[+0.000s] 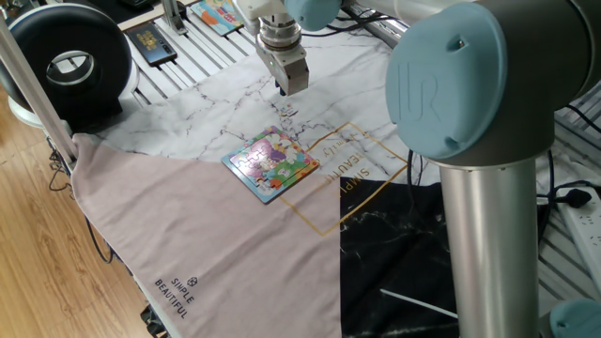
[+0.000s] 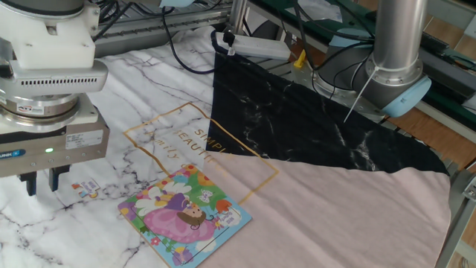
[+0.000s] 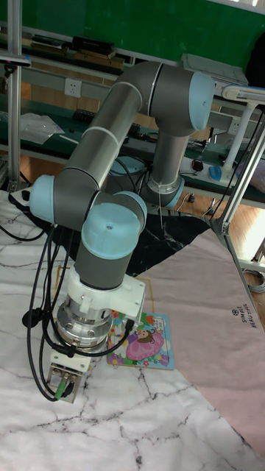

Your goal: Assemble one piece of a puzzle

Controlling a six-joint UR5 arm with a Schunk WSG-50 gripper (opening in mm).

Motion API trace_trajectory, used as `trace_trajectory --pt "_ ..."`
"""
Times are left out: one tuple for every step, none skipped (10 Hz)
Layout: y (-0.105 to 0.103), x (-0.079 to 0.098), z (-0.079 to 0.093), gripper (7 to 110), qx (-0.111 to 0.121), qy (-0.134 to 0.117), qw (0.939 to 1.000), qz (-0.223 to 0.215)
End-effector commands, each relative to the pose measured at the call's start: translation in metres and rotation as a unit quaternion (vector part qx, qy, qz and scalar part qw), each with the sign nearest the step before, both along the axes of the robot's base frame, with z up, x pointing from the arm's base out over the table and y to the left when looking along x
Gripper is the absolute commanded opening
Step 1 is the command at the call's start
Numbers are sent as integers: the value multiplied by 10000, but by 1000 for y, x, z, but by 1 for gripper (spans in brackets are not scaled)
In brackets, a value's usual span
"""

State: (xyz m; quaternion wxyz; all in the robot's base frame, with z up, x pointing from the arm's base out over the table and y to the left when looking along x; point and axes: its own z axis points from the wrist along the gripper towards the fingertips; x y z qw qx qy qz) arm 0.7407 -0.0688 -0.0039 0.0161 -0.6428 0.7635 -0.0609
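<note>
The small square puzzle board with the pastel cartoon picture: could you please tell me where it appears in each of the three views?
One fixed view: the small square pastel puzzle board with thin blue rim lies centre-left, on the marble-print cloth.
The other fixed view: bottom, left of centre.
Tall fixed view: lower middle, partly hidden behind the arm's wrist.
Shared landmark: the gold-outlined square with lettering on the cloth, right beside the board in all three.

White marble-print cloth (image 1: pixel 225 89) covers table; pale pink cloth panel (image 1: pixel 197 235) and black marble-print panel (image 2: pixel 297 112) adjoin it. Round black fan (image 1: pixel 70 66) at cloth edge. Dark rectangular card (image 1: pixel 150 42) and orange-edged picture board (image 1: pixel 218 14) lie on slatted surface beyond.
</note>
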Motion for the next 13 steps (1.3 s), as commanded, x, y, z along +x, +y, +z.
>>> trace_trajectory --pt "17 -12 -7 22 303 376 9988 50" --pt "17 -13 -7 22 318 408 9986 65" --pt "17 -16 -7 22 310 453 9985 62" --pt "17 -22 -5 22 295 530 9981 66" --pt "12 -30 -4 22 181 684 9975 52" --pt "11 -35 -4 22 167 761 9970 46" --pt "10 -38 -3 22 153 788 9968 -3" --pt "10 -43 -2 22 147 878 9960 -47" --pt "10 -48 -1 22 154 953 9953 -66" --pt "8 -47 -1 22 116 930 9956 -76" --pt "8 -45 -1 22 116 922 9956 -68" --pt "8 -45 -1 22 132 922 9956 -66" --pt "11 -46 -1 22 177 956 9953 -18"
